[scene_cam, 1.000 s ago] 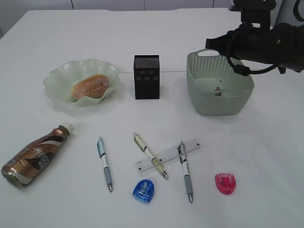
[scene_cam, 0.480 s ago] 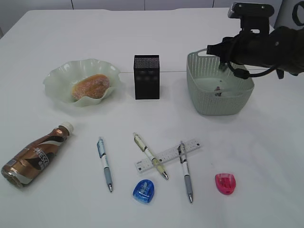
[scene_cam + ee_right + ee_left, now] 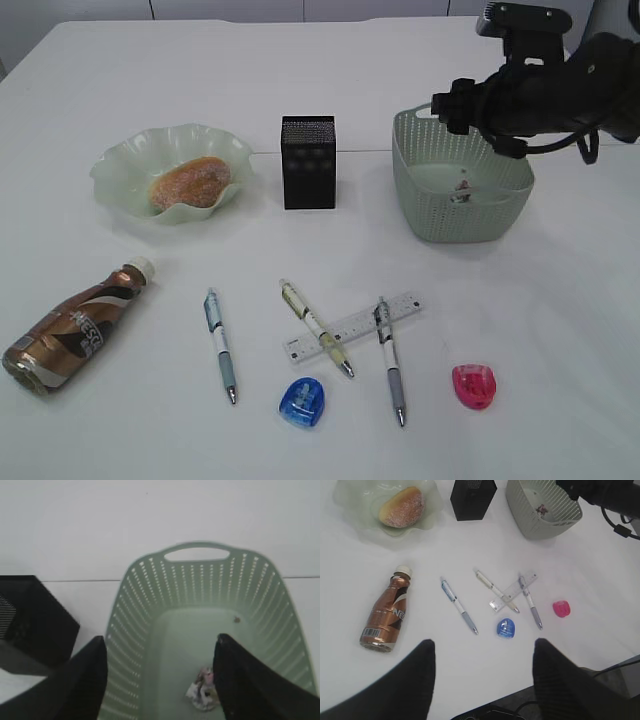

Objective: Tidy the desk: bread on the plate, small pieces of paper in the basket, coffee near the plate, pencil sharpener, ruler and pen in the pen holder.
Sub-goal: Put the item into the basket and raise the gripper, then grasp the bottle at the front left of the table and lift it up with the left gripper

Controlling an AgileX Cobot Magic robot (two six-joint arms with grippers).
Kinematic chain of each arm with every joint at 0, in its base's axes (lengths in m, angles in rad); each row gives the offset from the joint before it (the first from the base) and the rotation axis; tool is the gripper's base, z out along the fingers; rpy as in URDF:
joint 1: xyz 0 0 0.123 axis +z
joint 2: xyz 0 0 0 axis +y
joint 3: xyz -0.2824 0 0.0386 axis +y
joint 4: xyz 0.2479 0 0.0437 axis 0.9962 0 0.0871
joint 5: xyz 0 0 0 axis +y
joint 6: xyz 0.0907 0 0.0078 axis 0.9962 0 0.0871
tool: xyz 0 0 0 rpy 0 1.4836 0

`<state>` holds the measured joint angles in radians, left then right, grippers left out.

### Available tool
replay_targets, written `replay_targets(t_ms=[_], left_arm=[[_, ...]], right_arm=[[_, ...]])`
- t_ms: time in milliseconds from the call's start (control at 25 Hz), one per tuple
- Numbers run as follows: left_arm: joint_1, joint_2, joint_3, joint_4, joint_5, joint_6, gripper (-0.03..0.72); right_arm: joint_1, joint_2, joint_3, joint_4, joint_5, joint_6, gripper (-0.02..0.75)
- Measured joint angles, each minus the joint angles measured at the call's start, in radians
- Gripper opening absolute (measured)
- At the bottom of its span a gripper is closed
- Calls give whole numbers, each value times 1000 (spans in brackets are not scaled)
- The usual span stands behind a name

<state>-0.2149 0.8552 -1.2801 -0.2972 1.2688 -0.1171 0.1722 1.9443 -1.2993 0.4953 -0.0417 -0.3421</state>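
Note:
My right gripper hangs open over the grey-green basket, with nothing between its fingers. A crumpled piece of paper lies on the basket floor. The bread sits in the pale green plate. The coffee lies on its side at the left. Three pens, one of them lying apart, the ruler, a blue sharpener and a pink one lie in front. The black pen holder stands mid-desk. My left gripper is open and empty, high over the near edge.
Two pens lie across the ruler. The pen holder stands between plate and basket. The desk's near edge shows in the left wrist view, with dark floor and cables beyond it.
The right gripper's jaws have gone from shut to open above the basket, and the arm has shifted slightly. Nothing else on the desk has moved.

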Motion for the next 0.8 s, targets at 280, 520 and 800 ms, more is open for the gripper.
replay_targets(t_ms=[280, 520, 800], left_arm=[[0, 0, 0, 0, 0, 0, 445], [0, 0, 0, 0, 0, 0, 445], [0, 0, 0, 0, 0, 0, 445]], right_arm=[[0, -175, -4, -30, 280, -18, 519], [0, -358, -4, -203, 620, -26, 519], [0, -503, -4, -427, 997, 187, 519]])
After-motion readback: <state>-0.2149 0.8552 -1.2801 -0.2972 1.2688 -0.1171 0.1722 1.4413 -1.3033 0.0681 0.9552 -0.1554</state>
